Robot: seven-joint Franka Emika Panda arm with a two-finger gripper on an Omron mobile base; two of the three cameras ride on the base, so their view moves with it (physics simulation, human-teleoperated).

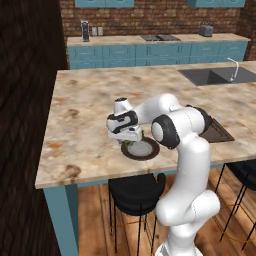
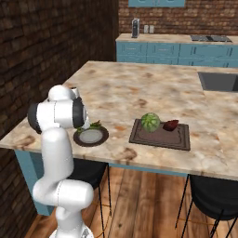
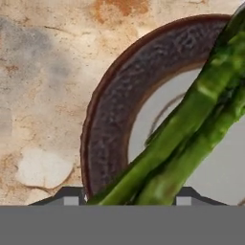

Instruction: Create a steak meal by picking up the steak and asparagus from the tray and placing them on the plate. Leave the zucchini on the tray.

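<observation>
Hand [image 3: 123,197] grips asparagus [image 3: 191,129] over plate [image 3: 107,115]; tray [image 2: 179,139] well apart.

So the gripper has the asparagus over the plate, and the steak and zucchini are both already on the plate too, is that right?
Not quite. The gripper does hold the asparagus over the plate, but the right base view shows the steak and zucchini both on the tray, not on the plate.
</observation>
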